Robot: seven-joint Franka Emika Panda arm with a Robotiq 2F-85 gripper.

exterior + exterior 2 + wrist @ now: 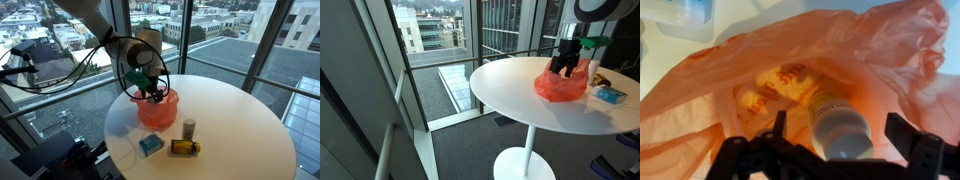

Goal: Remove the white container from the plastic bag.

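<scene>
An orange plastic bag [157, 108] lies on the round white table [240, 120]; it also shows in the other exterior view [560, 85] and fills the wrist view [770, 70]. A white container with a yellow label [835, 125] lies inside the bag's mouth, its white end toward the camera. My gripper [840, 135] hangs just over the bag, open, with one finger on each side of the container and not touching it. In both exterior views the gripper [150, 92] sits at the top of the bag [568, 62].
Next to the bag on the table are a small teal box [150, 146], a yellow bottle lying on its side [184, 147] and a small upright jar [189, 128]. The teal box also shows in an exterior view [610, 95]. Glass windows surround the table.
</scene>
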